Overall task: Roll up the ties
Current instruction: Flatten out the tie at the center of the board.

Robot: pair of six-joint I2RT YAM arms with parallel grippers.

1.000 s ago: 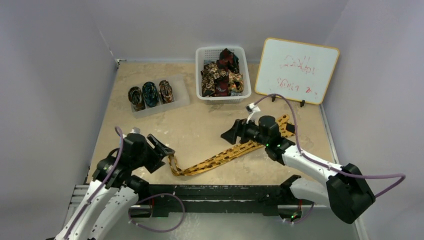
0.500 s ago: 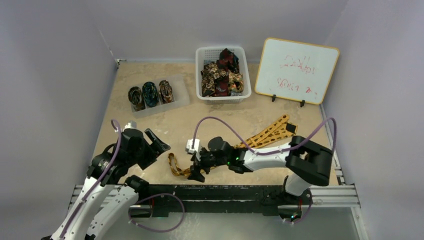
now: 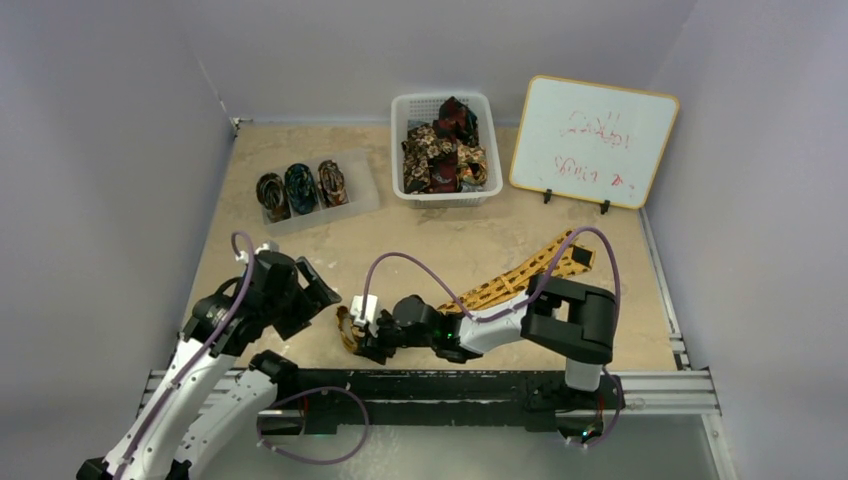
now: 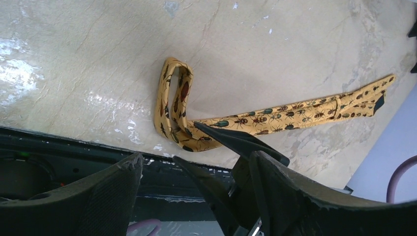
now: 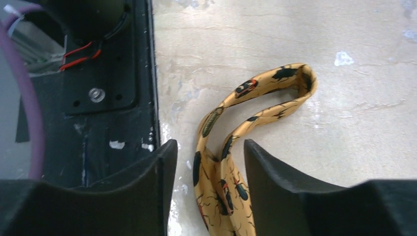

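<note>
While the golden-yellow tie (image 3: 512, 283) lies flat on the table (image 3: 430, 250), running from a folded loop at the near left edge out to its wide end at the far right by the whiteboard (image 3: 593, 140), no roll has formed yet, just one fold. Right gripper (image 5: 206, 147) sits low over that folded end, fingers spread, released. The two tie layers pass between them with a gap on both sides, so nothing is grasped. Left gripper (image 3: 320, 290) hovers just left of the loop, fingers apart, empty. Three rolled ties (image 3: 300, 187) sit in a clear tray (image 3: 362, 195) far left; more unrolled ties fill the white basket (image 3: 478, 190) at the far centre.

Judged step: pinching the folded end to start rolling.

Risks:
- The layers sit side by side, not stacked. A close could catch only one, and the fold opens up.
- The loop is right beside the black rail (image 5: 118, 88) at the near edge. A sideways tug could drag fabric onto it or snag it.
- Both grippers are near each other at the loop, so finger contact is likely if the left moves in.
- The long tail is unheld and could twist or skew as turns start, giving a loose, crooked roll.
</note>
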